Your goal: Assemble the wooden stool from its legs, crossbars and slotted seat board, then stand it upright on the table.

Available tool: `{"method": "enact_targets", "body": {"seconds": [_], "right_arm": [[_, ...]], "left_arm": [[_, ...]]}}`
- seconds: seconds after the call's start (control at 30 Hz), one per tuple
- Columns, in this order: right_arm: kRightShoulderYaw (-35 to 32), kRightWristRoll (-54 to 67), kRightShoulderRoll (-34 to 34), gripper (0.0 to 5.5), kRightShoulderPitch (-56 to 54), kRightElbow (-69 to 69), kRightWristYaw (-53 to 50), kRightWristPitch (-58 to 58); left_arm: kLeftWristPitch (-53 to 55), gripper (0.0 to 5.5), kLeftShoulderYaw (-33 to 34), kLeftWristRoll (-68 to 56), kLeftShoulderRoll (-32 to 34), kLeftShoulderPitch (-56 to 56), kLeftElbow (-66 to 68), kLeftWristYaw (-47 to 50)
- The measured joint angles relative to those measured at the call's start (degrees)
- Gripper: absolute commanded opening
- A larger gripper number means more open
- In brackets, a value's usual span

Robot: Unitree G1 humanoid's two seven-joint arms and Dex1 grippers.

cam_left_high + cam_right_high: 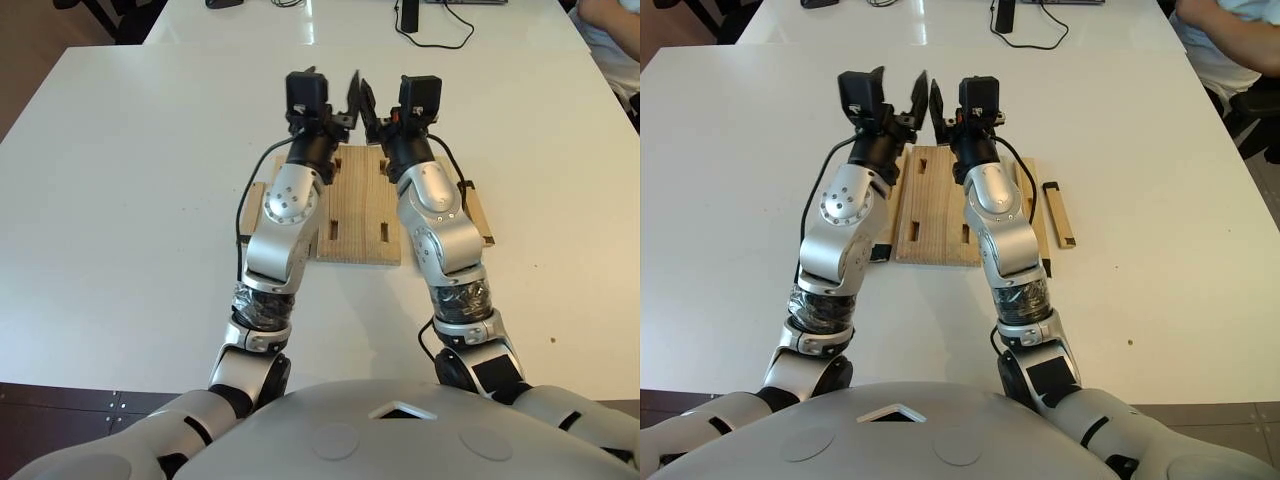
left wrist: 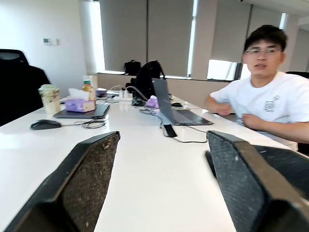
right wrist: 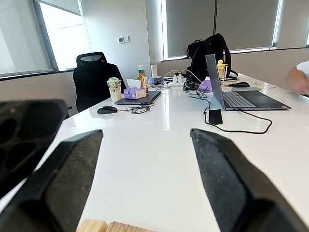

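The slotted seat board (image 1: 361, 215) lies flat on the white table (image 1: 130, 180), under both forearms. A wooden bar (image 1: 1059, 213) lies to its right, another (image 1: 1036, 205) runs along its right edge, and one (image 1: 254, 206) peeks out on the left beside my left arm. My left gripper (image 1: 332, 86) and right gripper (image 1: 381, 104) hover side by side above the board's far edge, both pointing away from me. Both are open with nothing between the pads (image 2: 87, 183) (image 3: 72, 179). The board's far edge (image 3: 106, 226) shows just below the right gripper.
Past the board the table runs on bare to a seam. Beyond that lie a black adapter with a cable (image 1: 410, 18), a mouse (image 3: 106, 109), laptops (image 3: 236, 96) and bottles. A person sits at the far right corner. An office chair (image 3: 94, 77) stands on the left.
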Motion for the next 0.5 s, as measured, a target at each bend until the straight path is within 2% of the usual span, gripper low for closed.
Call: {"method": "enact_targets", "body": {"seconds": [0.1,0.3,0.4,0.5], "right_arm": [[-1.75,-0.74,1.11,3.33,-1.24,0.70,-2.54,0.00],[-4.43,-2.72,1.35,3.33,-1.21,2.16,-5.65,0.15],[-6.61,-2.81,1.24,3.33,-2.88,5.15,-6.62,-0.11],[-8.41,-2.82,1.41,3.33,-7.06,10.16,-8.01,-2.42]], "left_arm": [[-0.06,3.34,3.51,-0.35,-0.36,0.07,-0.14,2.50],[1.26,3.34,5.87,-2.24,-0.12,0.03,-1.99,1.60],[3.84,3.34,8.03,-3.42,3.36,-0.03,-2.82,-1.60],[6.87,3.34,11.25,-5.39,9.91,3.89,-7.06,-7.62]]}}
